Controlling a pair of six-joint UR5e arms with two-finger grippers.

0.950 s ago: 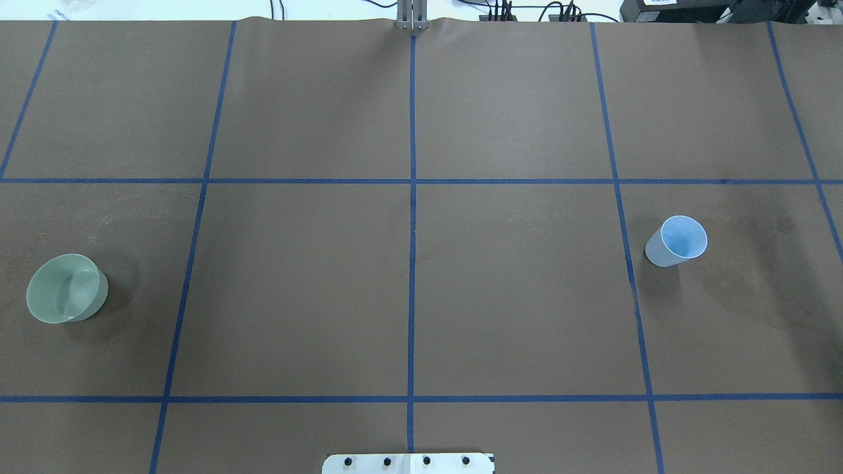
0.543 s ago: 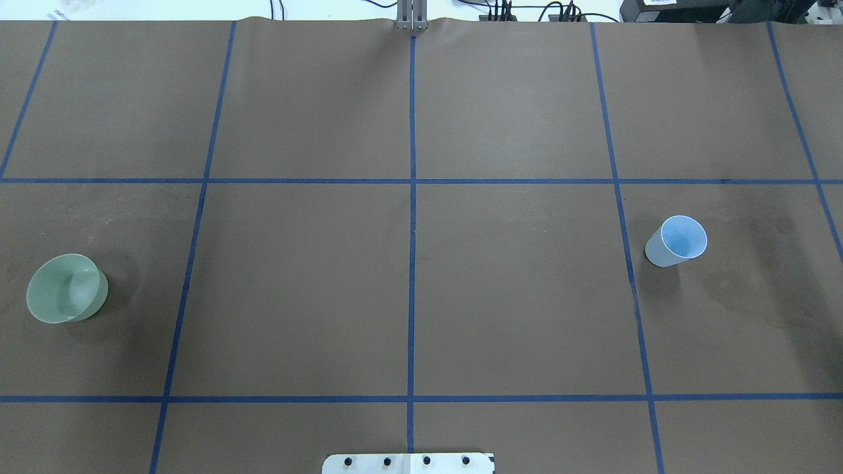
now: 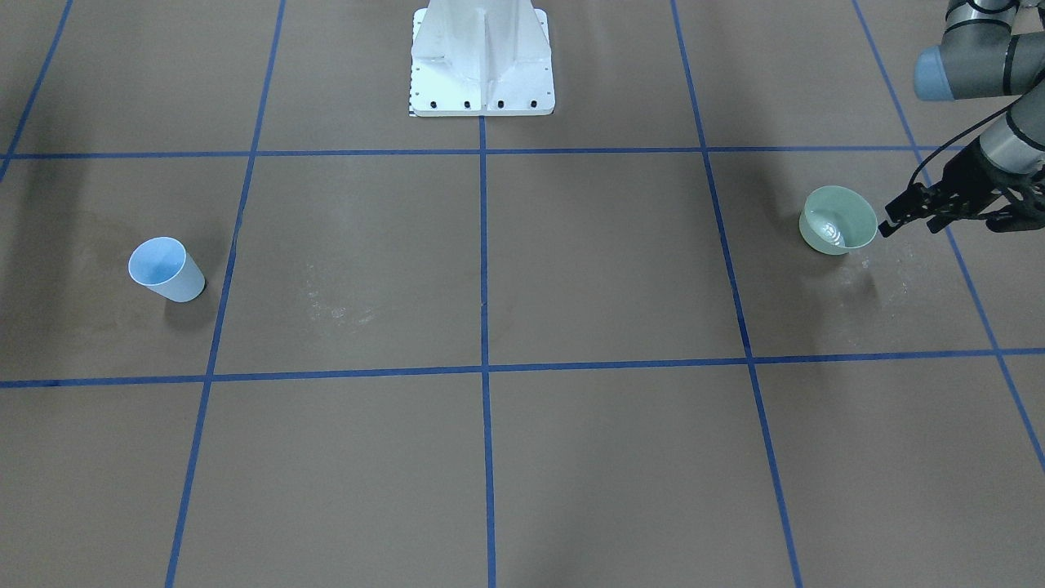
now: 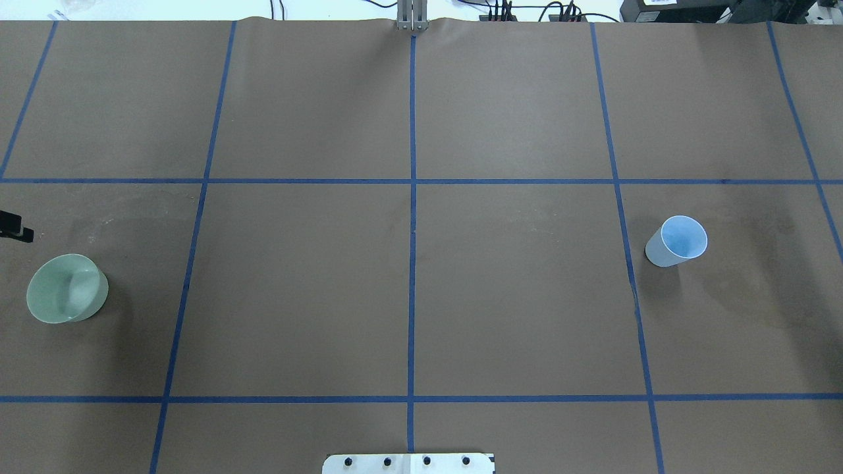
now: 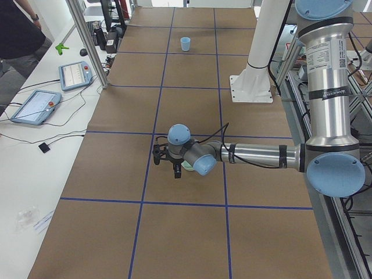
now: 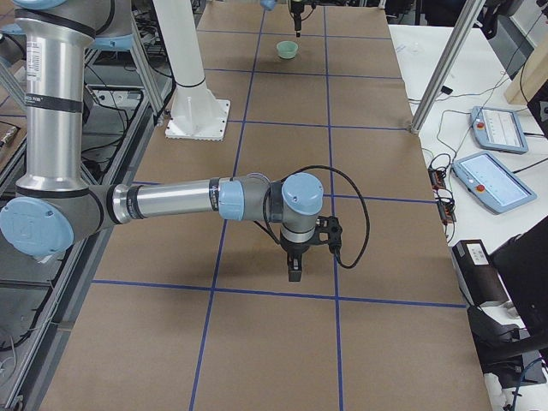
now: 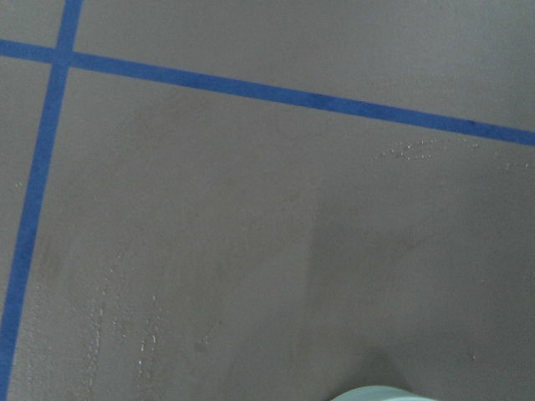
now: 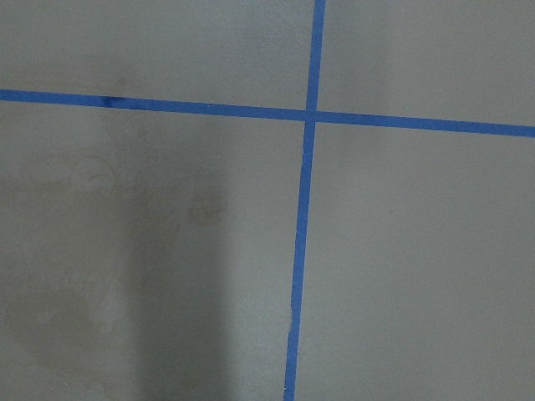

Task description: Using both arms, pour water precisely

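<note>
A pale green bowl (image 4: pixel 66 288) stands upright at the table's left side, with water (image 3: pixel 826 225) glinting inside it. A light blue cup (image 4: pixel 678 240) stands upright at the right side. My left gripper (image 3: pixel 888 219) hovers open just beside the green bowl (image 3: pixel 838 219), apart from it, and only its tip (image 4: pixel 20 229) shows at the overhead view's left edge. The bowl's rim (image 7: pixel 376 393) peeks in at the bottom of the left wrist view. My right gripper (image 6: pixel 294 272) points down above bare paper; it is open.
Brown paper with a blue tape grid (image 4: pixel 411 263) covers the table. The white pedestal (image 3: pixel 482 61) is bolted at the robot's side. Dried droplets (image 3: pixel 894 273) mark the paper near the green bowl. A side bench holds tablets (image 5: pixel 35 104), with a person (image 5: pixel 17 29) beside it.
The tip of my left gripper has come into the overhead view at its left edge, just beyond the green bowl. Neither the bowl nor the cup has moved.
</note>
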